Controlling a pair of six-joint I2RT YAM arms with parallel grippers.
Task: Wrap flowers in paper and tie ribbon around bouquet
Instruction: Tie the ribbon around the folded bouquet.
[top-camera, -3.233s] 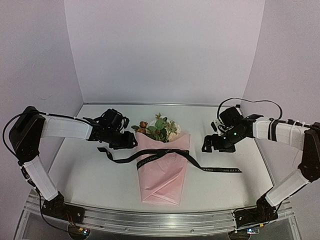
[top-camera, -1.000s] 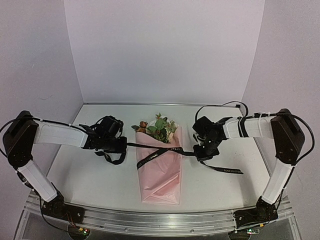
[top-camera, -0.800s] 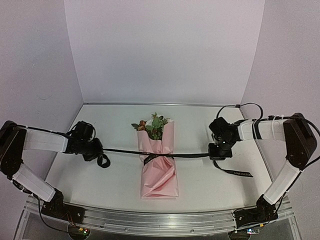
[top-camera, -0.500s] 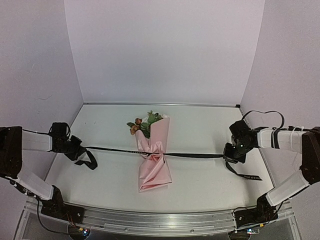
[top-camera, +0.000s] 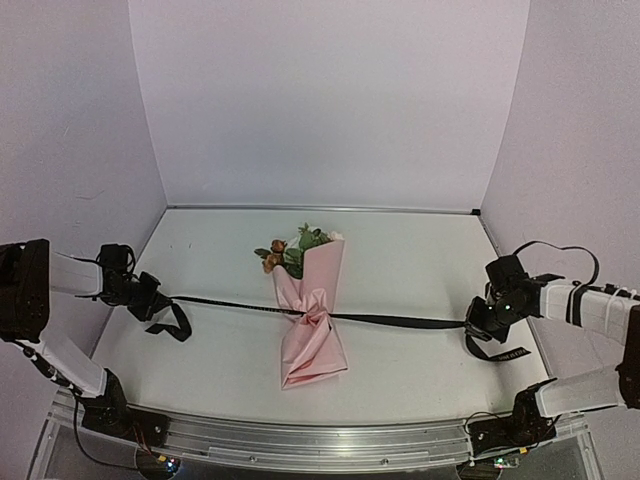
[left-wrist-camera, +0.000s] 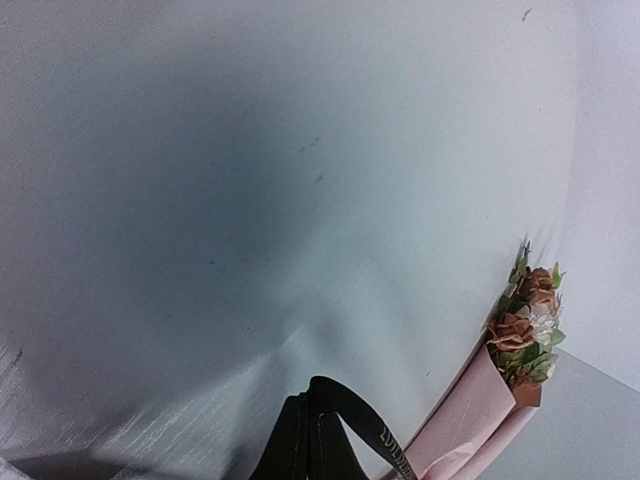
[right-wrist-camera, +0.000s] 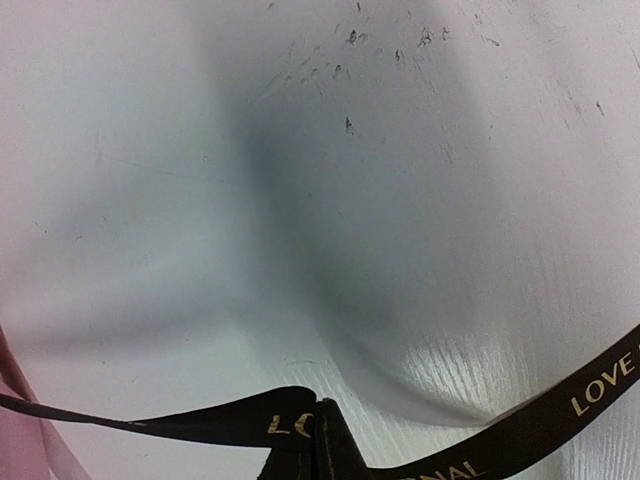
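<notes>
Two claws, the left gripper and the right gripper, are each clamping an end of the ribbon, holding it stretched straight. The bouquet is lying midway between them, likely so the tension is cinching its waist.

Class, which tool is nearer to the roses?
Left. The left tool is to the left of the roses; the right tool is farther off, to their right.

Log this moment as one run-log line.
step: tying | left gripper: shut on ribbon | right gripper: shut on ribbon | ribbon: taut between grippers, cinching bouquet middle | bouquet: lying on table
</notes>
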